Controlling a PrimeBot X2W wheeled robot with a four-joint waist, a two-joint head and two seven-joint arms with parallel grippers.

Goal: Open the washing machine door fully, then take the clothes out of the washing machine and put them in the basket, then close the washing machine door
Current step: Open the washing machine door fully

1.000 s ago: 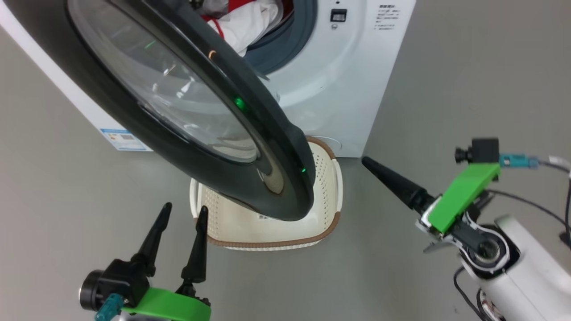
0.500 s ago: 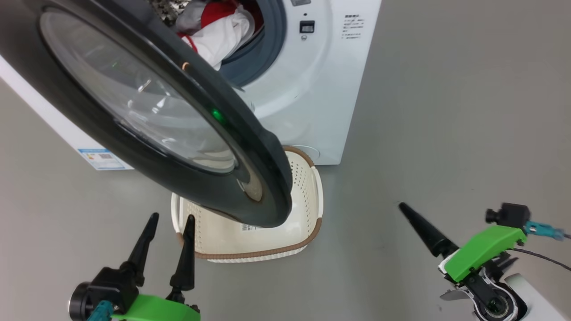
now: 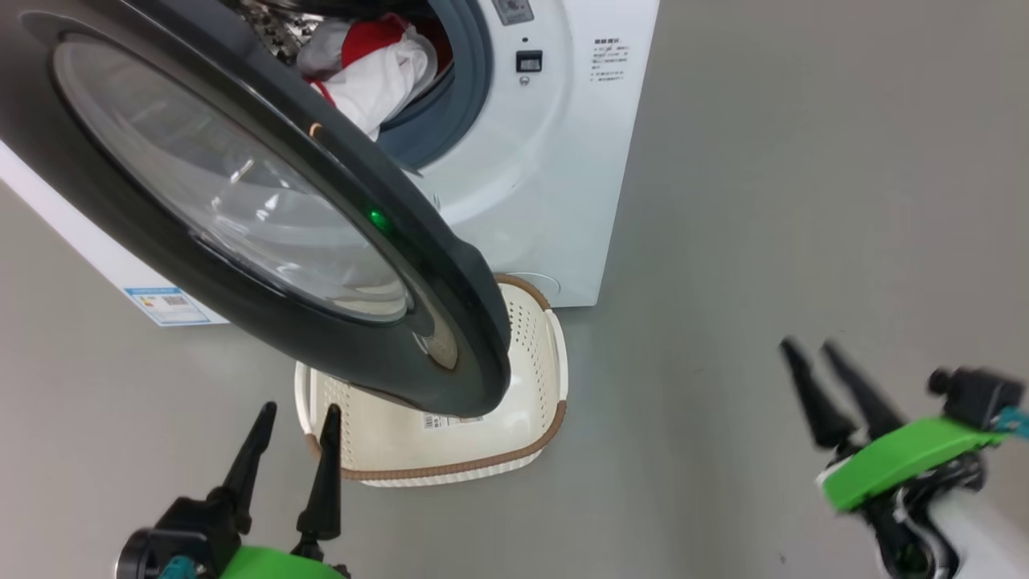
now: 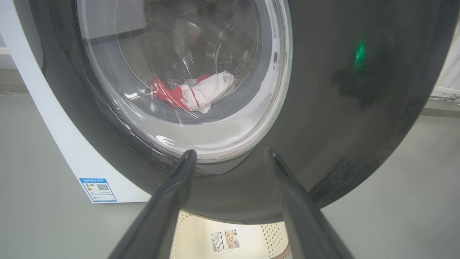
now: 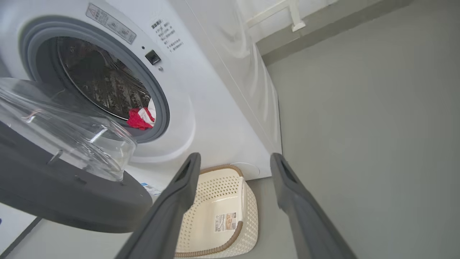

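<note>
1. Washer stands on the grey floor. Its door is swung out from the front, black rim toward the head cam.
2. Clothes: red + white bundle in the drum mouth, at its lower lip by the grey ring. Nothing grips them.
3. Basket: on the floor just before the washer's base, w/ a label on its bottom. Can't tell if it touches the washer.
4. In the way: the door hangs over the basket's rear part and sits btwn the L gripper and the drum. In the L wrist view the clothes show thru the glass.
5. L gripper: low, near the basket's near-left corner, fingers spread w/ nothing btwn them, aimed at the door's lower rim, apart from it.
6. R gripper: over bare floor, well right of the basket, fingers spread, holding nothing. The R wrist view looks past the door's edge to the drum mouth, clothes and basket.
7. Other bits: blue sticker at the washer's lower corner, small dark door-latch slot on the front, green glint on the door rim.
8. Hidden / unclear in the head view: the door covers the basket's rear-left and much of the drum mouth. The drum's top is cut by the frame edge, the R gripper is blurred, the L gripper's base is cut off at the bottom. Sticker print is too small to read.
</note>
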